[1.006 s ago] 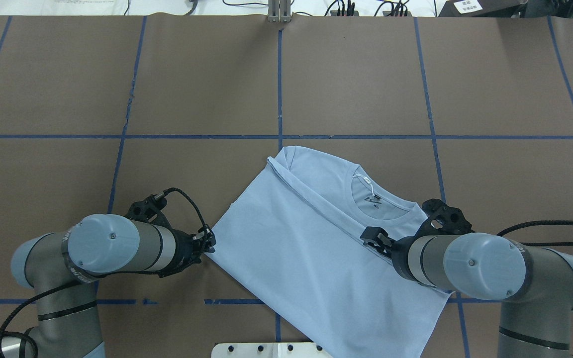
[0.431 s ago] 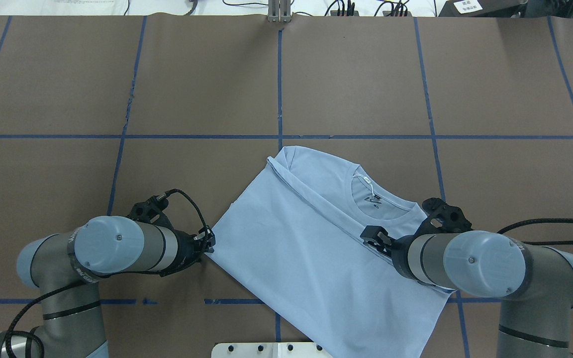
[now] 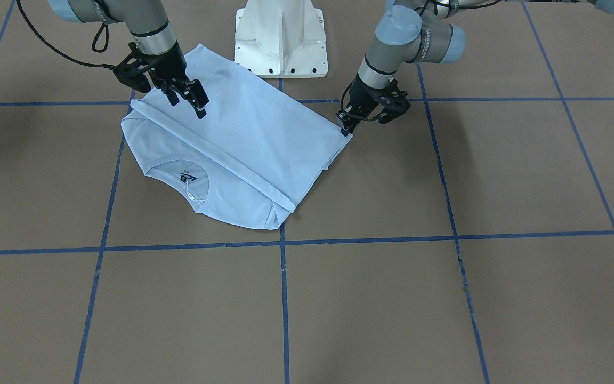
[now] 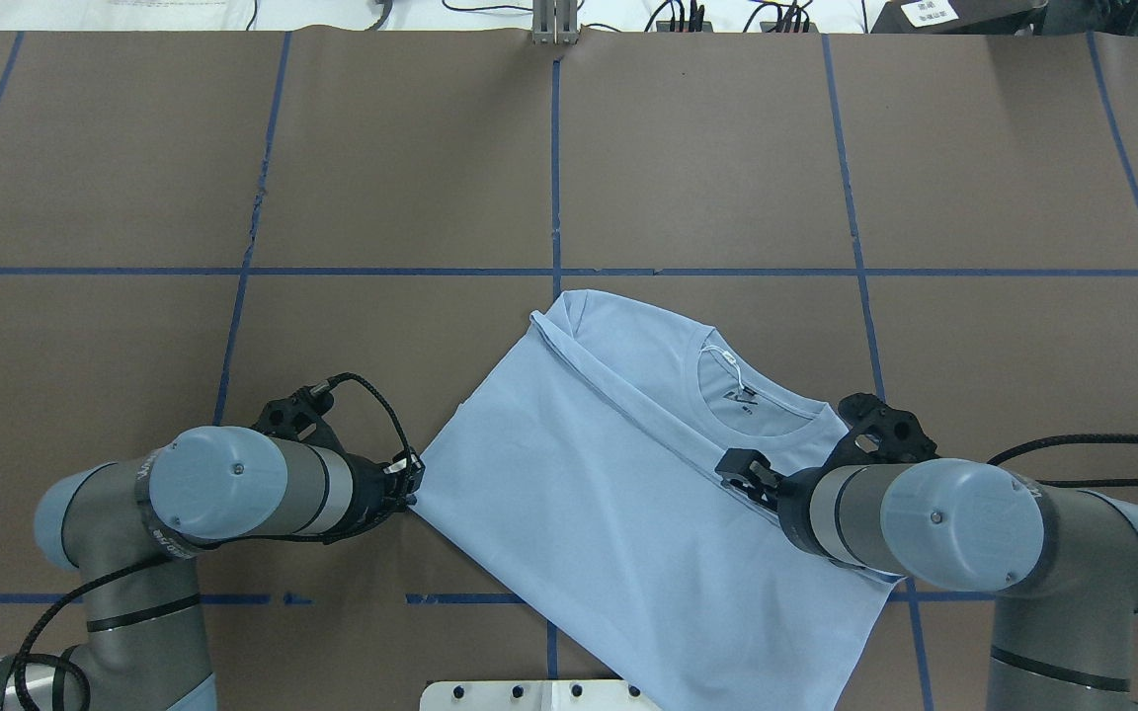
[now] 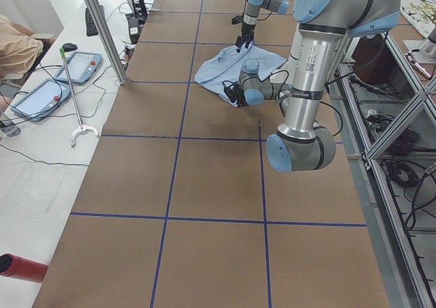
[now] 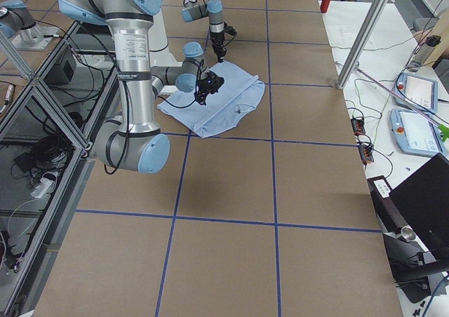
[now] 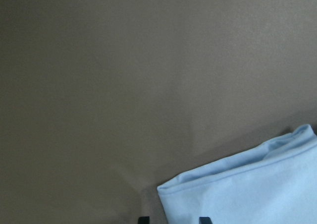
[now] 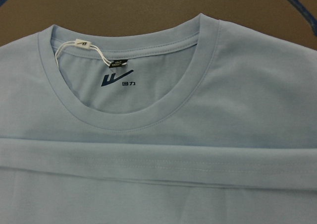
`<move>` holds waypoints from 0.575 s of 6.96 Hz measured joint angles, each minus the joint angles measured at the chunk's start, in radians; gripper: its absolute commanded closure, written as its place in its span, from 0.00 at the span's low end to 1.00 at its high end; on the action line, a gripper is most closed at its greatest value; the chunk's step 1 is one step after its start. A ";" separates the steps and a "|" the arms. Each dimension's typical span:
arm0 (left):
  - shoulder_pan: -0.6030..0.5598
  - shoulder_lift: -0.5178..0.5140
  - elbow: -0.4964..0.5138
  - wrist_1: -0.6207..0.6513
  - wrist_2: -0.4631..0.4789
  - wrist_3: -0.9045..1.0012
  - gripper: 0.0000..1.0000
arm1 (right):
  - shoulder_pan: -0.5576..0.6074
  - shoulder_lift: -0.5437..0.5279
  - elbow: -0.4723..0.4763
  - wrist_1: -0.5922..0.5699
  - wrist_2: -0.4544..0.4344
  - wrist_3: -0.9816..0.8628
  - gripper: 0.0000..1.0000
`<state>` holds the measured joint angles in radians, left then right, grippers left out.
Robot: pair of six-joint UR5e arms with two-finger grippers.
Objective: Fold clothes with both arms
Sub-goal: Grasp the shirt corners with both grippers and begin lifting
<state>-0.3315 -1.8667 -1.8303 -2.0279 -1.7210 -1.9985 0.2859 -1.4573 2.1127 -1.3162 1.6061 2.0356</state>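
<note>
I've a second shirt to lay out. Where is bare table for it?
Free: the whole far half of the table, beyond the cross tape line. Crowded: the near middle, where the T-shirt lies, left gripper at its corner, right gripper above it, by the white pedestal.

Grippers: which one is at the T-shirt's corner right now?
The left gripper, open around the T-shirt's side corner. The right gripper is instead over the cloth itself, beside the long fold.

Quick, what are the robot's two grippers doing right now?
Left gripper: open, straddling a corner of the T-shirt.
Right gripper: open, over the T-shirt, holding nothing.
</note>
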 measured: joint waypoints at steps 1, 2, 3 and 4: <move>-0.005 0.000 -0.001 0.000 0.007 0.002 1.00 | 0.000 0.000 0.000 0.000 0.000 0.000 0.00; -0.012 0.000 -0.003 0.000 0.015 0.002 1.00 | 0.000 0.000 -0.001 -0.001 0.000 0.000 0.00; -0.024 -0.001 -0.008 0.000 0.018 0.013 1.00 | 0.000 0.000 -0.001 0.000 0.000 0.000 0.00; -0.050 -0.008 -0.013 0.001 0.020 0.047 1.00 | 0.001 0.000 -0.001 0.000 0.000 0.000 0.00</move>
<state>-0.3811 -1.8746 -1.8430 -2.0266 -1.7012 -1.9513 0.2867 -1.4573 2.1116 -1.3163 1.6058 2.0356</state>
